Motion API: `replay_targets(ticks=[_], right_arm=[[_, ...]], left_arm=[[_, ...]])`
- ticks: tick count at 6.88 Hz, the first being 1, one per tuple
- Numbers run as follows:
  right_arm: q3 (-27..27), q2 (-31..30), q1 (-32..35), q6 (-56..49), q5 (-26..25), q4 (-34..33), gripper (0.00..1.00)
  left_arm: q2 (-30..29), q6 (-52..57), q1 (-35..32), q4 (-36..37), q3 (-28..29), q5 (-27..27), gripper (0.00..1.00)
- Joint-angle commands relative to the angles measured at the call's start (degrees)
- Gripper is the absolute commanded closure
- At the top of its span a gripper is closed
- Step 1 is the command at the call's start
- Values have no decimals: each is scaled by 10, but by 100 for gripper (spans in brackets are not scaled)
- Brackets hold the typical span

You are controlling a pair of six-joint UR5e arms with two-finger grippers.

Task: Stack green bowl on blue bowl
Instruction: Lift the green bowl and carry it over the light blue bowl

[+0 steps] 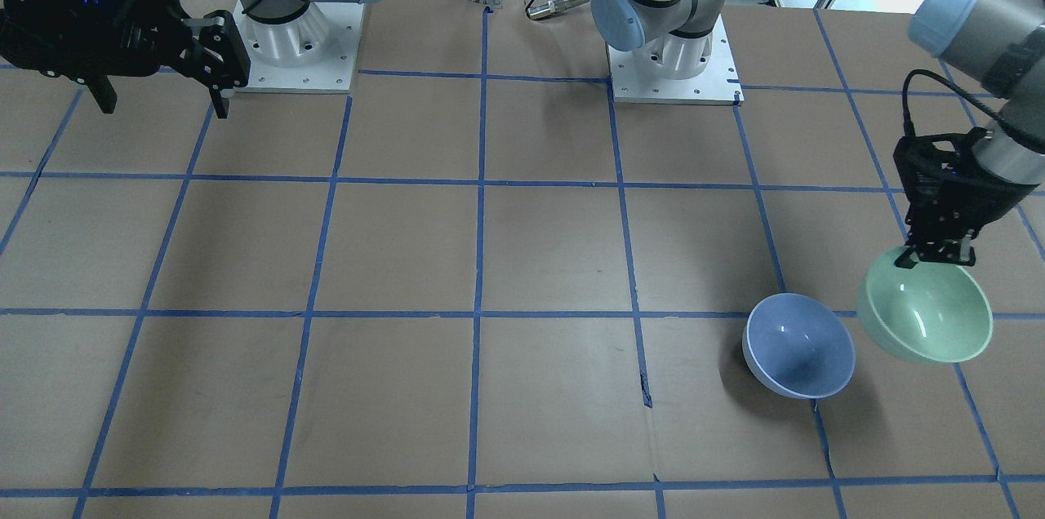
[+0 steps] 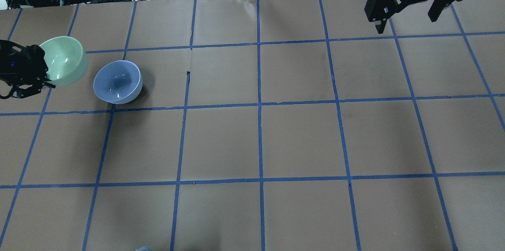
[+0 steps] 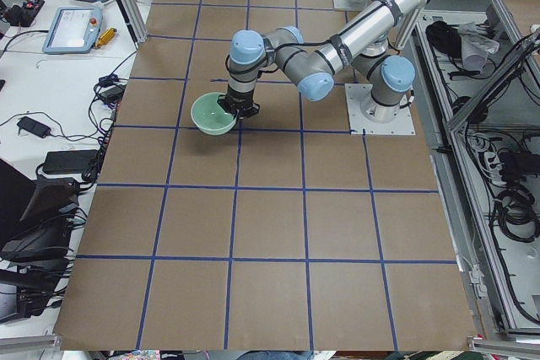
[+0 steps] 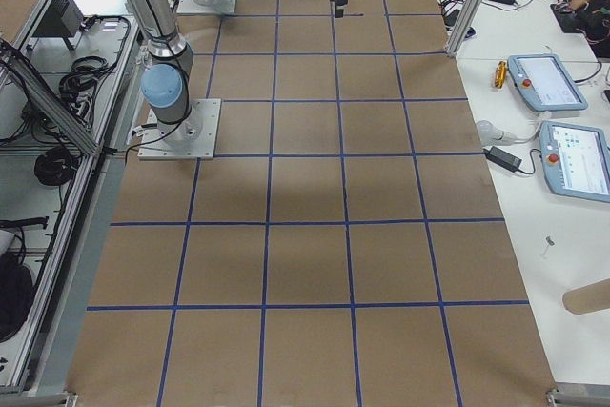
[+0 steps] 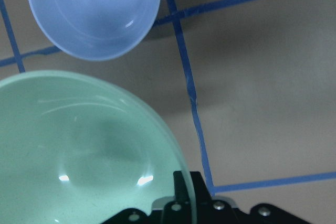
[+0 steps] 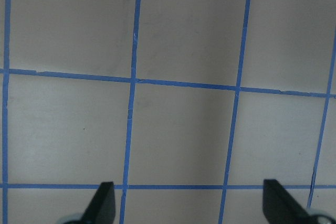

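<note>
My left pincer [image 1: 937,256] is clamped on the rim of the green bowl [image 1: 927,315], one finger inside the wall and one outside. The bowl hangs from that single edge, tilted, and judging by the shadow under it, clear of the surface [image 1: 490,258]. It looks like glazed ceramic or hard plastic: stiff, glossy and probably slippery. With only a pinch on a thin rim it could swing or slide, and a knock against the other bowl might chip either one. I judge the rim the only sensible hold, since the round wall offers nothing else to grip. In the overhead view the blue bowl [image 2: 117,82] stands upright on the surface at about 4 o'clock from the green bowl, near it but apart. From my left wrist camera it lies at about 12 o'clock beyond the green rim. Both bowls are empty, each showing only light glints on its smooth inside. The two seem about the same size, so I expect the green one to nest only partway and sit high. My right pincer [image 1: 163,104] is spread wide, grips nothing, and hangs well apart at the far end.
</note>
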Motion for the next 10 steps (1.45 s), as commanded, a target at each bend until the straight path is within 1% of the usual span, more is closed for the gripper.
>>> replay_targets(ticks=[1, 2, 3, 4, 5, 7, 8, 9, 10], right_arm=[[0, 0, 0, 0, 0, 0, 0], [0, 0, 0, 0, 0, 0, 0], [0, 0, 0, 0, 0, 0, 0], [0, 0, 0, 0, 0, 0, 0], [0, 0, 0, 0, 0, 0, 0], [0, 0, 0, 0, 0, 0, 0], [0, 0, 0, 0, 0, 0, 0], [0, 0, 0, 0, 0, 0, 0], [0, 0, 0, 0, 0, 0, 0]], left_arm=[[-4, -92, -73, 2, -9, 3, 100], [-17, -94, -71, 4, -12, -1, 100], [-20, -118, -71, 1, -13, 2, 100], [-20, -136, -70, 6, -25, 3, 100], [-19, -139, -70, 9, -36, 3, 100], [-21, -140, -72, 11, -38, 3, 100], [-24, -141, -73, 14, -38, 2, 69], [-24, -147, -73, 14, -36, 4, 42], [-22, -166, -75, 14, -35, 6, 0]])
